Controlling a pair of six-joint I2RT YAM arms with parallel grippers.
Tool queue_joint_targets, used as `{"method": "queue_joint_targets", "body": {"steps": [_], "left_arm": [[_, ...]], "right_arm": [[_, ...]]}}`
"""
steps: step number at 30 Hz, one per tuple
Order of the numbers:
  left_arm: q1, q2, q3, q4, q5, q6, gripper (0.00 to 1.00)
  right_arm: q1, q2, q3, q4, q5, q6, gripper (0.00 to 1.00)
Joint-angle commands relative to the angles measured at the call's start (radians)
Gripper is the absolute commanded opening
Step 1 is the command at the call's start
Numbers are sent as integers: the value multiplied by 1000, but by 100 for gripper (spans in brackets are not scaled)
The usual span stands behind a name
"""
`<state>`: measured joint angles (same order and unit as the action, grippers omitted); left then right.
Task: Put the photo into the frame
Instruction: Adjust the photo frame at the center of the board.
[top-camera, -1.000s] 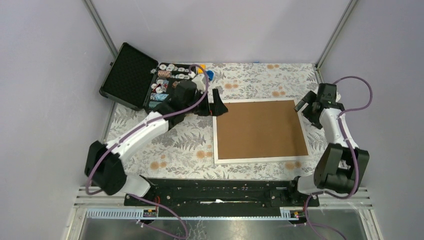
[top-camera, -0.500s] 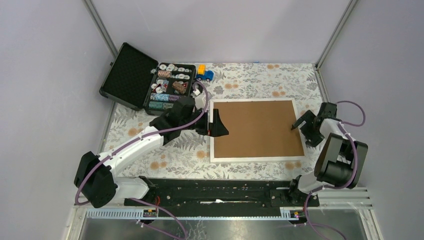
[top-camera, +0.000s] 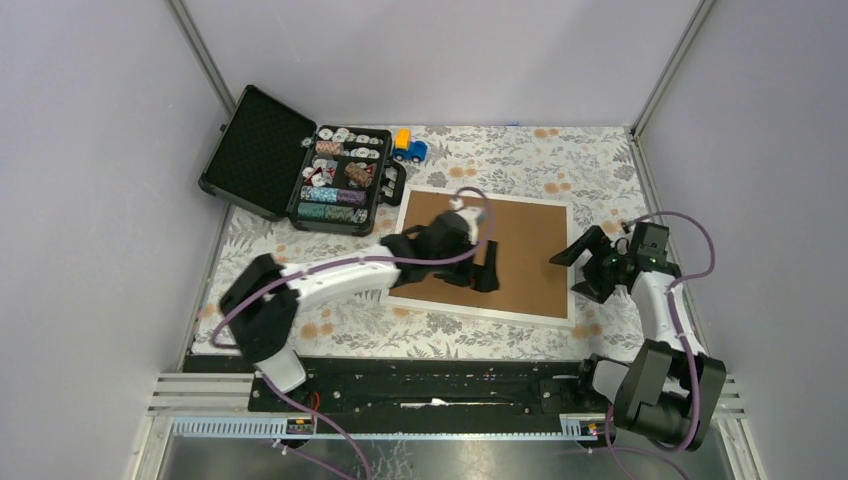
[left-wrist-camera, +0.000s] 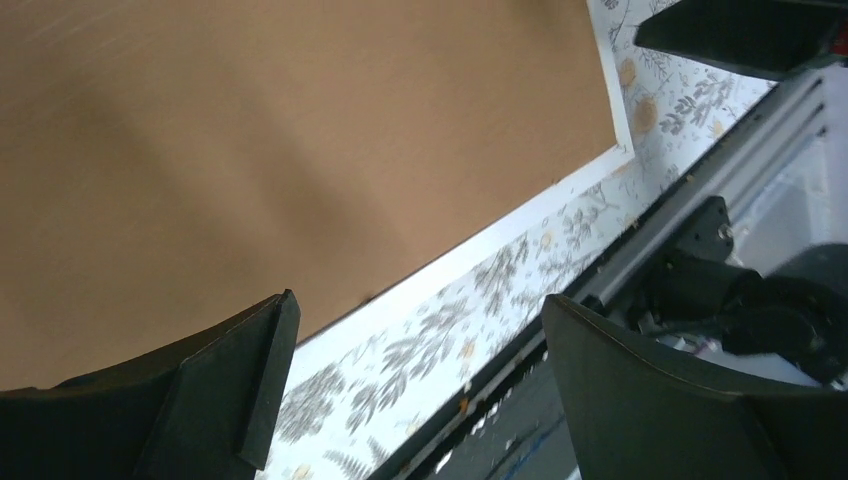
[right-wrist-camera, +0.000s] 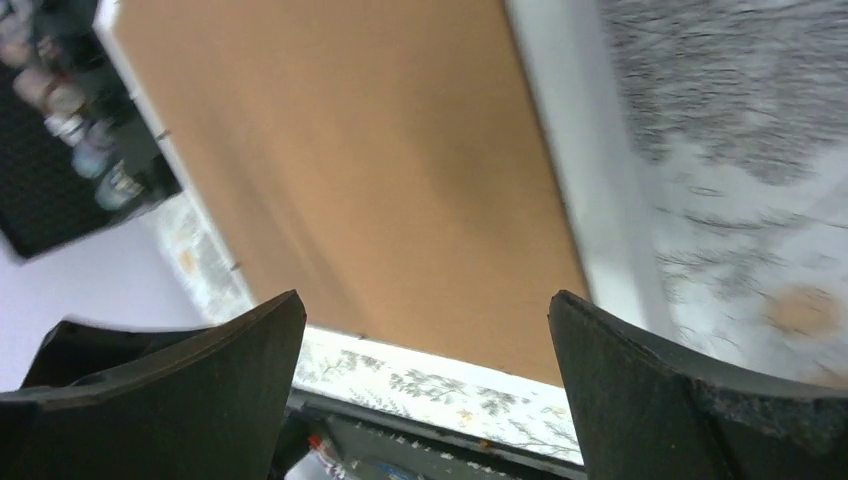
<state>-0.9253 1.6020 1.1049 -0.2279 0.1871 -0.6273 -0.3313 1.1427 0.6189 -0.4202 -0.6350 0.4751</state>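
- The frame (top-camera: 520, 230) is lying brown back up on the flowered counter (top-camera: 600, 160), its white moulding showing all round. It is sitting slightly skewed, with its far left corner near the open chip case (top-camera: 335, 180).
- The photo is not showing in any view. I cannot tell whether it is lying under that brown back or is somewhere out of sight.
- The left claw (top-camera: 482, 268) is hanging over the near middle of the brown back. Its fingers are spread wide with nothing between them, and the wrist view shows board, white edge, flowered cloth and the dark table edge below.
- The right claw (top-camera: 578, 270) is sitting just beside the frame's right edge, also spread apart and empty (right-wrist-camera: 425, 310).
- Judging by this, the step in hand is positioning the frame rather than loading it. The next move is probably calling for a grip on an edge to lift or turn it, with the far side being steadied so it is not skating on the cloth.
- Compared with a second ago, the frame is lying further left and more rotated. The left arm is now reaching across the board instead of working at its left edge, and the right claw is closer in and lower.
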Motion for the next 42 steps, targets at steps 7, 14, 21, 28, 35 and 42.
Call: {"method": "queue_joint_targets", "body": {"steps": [7,14,21,28,35,42], "left_arm": [[-261,326,468,-127,-471,-113,98],[-275,266,411,-36,-416,-73,99],[-276,221,334,7,-410,-15,99],[-277,286,393,-61,-465,-14,99],[-300,457,623,-220,-514,35,99],[-320,653,862,-346,-607,128,96]], "right_arm": [[-15,-63,157,-56,568,118,100],[-18,194,94,93,308,92,99],[21,239,26,241,88,26,98],[206,166,26,341,-70,194,96],[131,72,176,50,406,157,99],[-56,117,170,5,423,59,99]]}}
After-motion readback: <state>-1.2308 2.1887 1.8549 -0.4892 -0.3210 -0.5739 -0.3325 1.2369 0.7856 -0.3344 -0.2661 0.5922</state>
